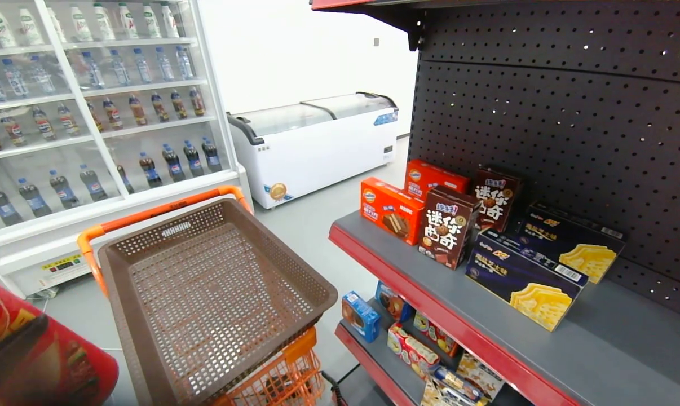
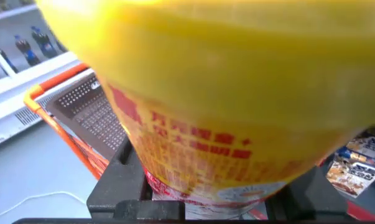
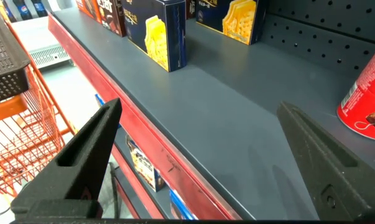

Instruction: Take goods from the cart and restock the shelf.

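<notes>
A red and yellow cup of goods (image 2: 212,93) sits between the black fingers (image 2: 119,186) of my left gripper (image 2: 206,196), which is shut on it. In the head view the same cup (image 1: 47,366) shows at the bottom left, beside the cart. The cart's brown top basket (image 1: 204,282) holds nothing. My right gripper (image 3: 199,168) hangs open just above the grey shelf board (image 3: 237,112), with nothing between its fingers. Another red cup (image 3: 369,93) stands on that board close by.
Orange boxes (image 1: 391,208), brown boxes (image 1: 447,225) and dark blue boxes (image 1: 523,276) stand on the shelf (image 1: 627,338); bare board lies to their right. Packets fill the lower shelf (image 1: 413,349). An orange wire basket (image 1: 278,383) hangs under the brown one. A drinks fridge and a chest freezer stand behind.
</notes>
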Controlling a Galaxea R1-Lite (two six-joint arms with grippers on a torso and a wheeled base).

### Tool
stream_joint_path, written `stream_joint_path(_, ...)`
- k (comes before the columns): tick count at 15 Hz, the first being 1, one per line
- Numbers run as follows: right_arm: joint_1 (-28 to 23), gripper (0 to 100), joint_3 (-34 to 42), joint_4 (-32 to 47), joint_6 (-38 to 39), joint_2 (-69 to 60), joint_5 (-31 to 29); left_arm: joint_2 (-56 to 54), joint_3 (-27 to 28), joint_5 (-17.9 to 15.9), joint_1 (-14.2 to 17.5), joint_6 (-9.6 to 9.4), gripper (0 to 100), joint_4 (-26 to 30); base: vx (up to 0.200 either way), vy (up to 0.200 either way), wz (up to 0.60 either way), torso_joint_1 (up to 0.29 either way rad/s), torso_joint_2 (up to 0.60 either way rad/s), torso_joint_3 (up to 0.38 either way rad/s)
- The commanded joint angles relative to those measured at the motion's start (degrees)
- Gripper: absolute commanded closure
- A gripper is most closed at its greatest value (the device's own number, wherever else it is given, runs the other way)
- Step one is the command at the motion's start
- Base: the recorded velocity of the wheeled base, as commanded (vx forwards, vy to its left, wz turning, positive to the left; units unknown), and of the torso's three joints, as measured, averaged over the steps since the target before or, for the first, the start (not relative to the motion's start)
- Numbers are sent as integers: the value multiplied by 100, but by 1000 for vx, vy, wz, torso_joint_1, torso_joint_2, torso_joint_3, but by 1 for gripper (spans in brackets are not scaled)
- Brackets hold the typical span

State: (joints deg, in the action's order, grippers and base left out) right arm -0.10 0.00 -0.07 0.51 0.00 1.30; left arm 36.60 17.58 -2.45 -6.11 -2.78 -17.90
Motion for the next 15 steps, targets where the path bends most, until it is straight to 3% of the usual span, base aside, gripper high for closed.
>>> stream_joint_path(1,1,0,0,-1,2,0,1,-1076,-475,25,31,-12,100,23,0,0,0,0,0,0)
stream_joint_path(3,1,0,0,-1,2,9,10,-1840,-976,25,13,-30,100,32,0,0,0,0,0,0)
stream_joint_path(9,1,0,0,-1,2,0,10,-2078,-993,113,101,-38,100,32,0,0,0,0,0,0)
stream_joint_path(15,1,0,0,-1,2,0,10,-2209,-1125,113,101,-38,100,41,0,0,-600,4,3,2)
